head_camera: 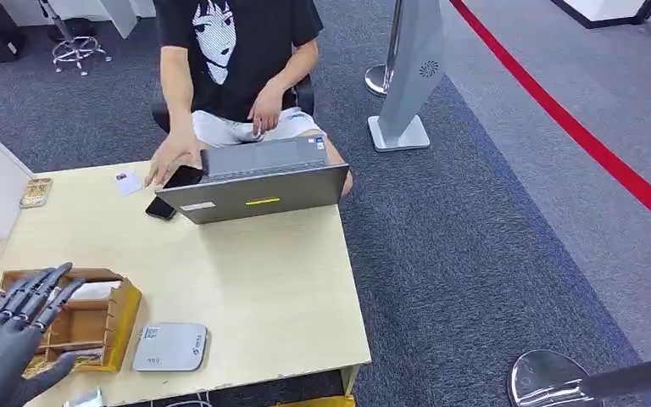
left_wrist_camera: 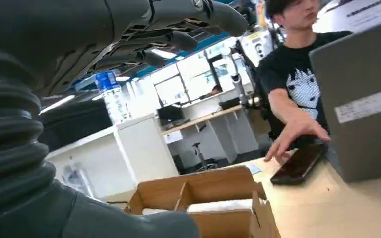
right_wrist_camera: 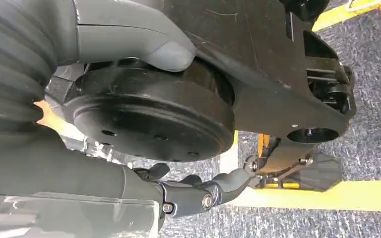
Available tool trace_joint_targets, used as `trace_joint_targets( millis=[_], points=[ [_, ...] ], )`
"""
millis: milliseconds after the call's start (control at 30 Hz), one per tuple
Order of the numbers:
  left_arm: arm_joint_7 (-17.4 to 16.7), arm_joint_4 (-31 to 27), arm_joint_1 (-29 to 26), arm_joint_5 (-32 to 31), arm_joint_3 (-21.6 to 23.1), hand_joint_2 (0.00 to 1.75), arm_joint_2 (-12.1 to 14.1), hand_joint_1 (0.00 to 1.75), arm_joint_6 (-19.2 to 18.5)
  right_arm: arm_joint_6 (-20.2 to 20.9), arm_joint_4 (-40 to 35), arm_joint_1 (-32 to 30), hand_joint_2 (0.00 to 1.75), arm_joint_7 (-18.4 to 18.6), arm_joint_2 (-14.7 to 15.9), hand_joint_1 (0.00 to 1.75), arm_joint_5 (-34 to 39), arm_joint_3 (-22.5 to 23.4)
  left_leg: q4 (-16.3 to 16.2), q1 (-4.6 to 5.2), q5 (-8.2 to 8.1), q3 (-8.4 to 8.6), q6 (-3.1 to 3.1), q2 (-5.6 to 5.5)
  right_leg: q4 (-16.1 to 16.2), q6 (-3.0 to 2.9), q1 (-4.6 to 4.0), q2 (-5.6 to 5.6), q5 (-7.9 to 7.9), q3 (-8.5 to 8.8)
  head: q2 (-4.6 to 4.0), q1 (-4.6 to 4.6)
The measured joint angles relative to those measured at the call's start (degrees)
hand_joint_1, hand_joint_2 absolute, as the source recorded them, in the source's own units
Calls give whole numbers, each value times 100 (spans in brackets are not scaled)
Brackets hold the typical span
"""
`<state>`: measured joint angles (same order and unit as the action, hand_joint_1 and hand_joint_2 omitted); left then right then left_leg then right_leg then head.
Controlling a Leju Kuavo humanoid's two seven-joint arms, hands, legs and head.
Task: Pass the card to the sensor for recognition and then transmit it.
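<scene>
Head view: left hand (head_camera: 17,331) empty, fingers spread, hovering over wooden box (head_camera: 93,326) holding cards at desk's near-left corner. Sensor (head_camera: 170,347) lies just beside box, toward right. Left hand nearer. Right hand (right_wrist_camera: 198,191) hangs low, fingers loosely curled, empty.

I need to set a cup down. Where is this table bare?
Bare: the pale wooden table between the grey laptop and the flat grey card sensor. Crowded: by the cardboard divider box, and near the black phone.
</scene>
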<state>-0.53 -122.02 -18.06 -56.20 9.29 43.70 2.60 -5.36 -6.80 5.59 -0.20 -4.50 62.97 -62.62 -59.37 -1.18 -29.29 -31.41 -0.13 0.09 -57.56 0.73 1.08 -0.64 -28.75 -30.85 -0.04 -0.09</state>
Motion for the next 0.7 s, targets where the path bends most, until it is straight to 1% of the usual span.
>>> trace_joint_targets(
  millis=[100, 167, 267, 300, 433, 533, 633, 700],
  points=[
    [-13, -241, -393, 135, 7, 175, 477, 0, 35, 7, 7, -3, 175, -13, 0, 0, 46, 0, 0, 0, 0, -3, 0, -1, 0, 0, 0, 0, -1, -1, 0, -2],
    [-74, -337, -707, 188, 7, 175, 691, 0, 79, 13, 9, -4, 175, -15, 0, 0, 70, 0, 0, 0, -1, -4, 0, -2, 0, -1, 0, 0, -1, -4, 0, 2],
    [-346, -416, -1050, 48, 22, 175, 1010, 0, 219, 55, 17, -4, 175, -18, 0, 0, 79, 0, 1, 0, -1, -6, 0, -3, 0, -2, 0, 4, -3, -4, 0, 0],
    [-436, -418, -1121, -8, 59, 175, 1079, 0, 277, 66, 20, -4, 175, -20, 0, 0, 81, 0, 1, 0, -1, -6, 0, -4, 0, -2, 0, 6, -3, -3, 0, -2],
    [-813, -424, -1322, -282, 311, 175, 1326, 0, 483, 72, 22, -4, 175, -20, 0, 0, 109, 0, 1, 0, 0, -5, 0, -5, 0, -2, 0, 9, -3, -1, 0, 0],
    [-1082, -427, -1413, -518, 573, 175, 1440, 0, 748, 79, 22, -7, 175, -20, 0, 0, 175, 0, 1, 1, 0, -6, 0, -5, 0, -2, 1, 9, -2, 2, 0, -2],
    [-1583, -424, -1425, -1277, 861, 175, 1398, 0, 1247, 81, 22, -11, 175, -22, 0, 0, 177, 0, 1, 1, 0, -5, 0, -6, 0, -2, 1, 9, -2, 2, 0, 2],
    [-2045, -411, -1424, -1651, 1120, 175, 1370, 0, 1474, 79, 22, -11, 175, -22, 0, 0, 179, 0, 1, 2, -1, -6, 0, -6, 1, -2, 1, 9, -2, 1, 0, 2]
  ],
)
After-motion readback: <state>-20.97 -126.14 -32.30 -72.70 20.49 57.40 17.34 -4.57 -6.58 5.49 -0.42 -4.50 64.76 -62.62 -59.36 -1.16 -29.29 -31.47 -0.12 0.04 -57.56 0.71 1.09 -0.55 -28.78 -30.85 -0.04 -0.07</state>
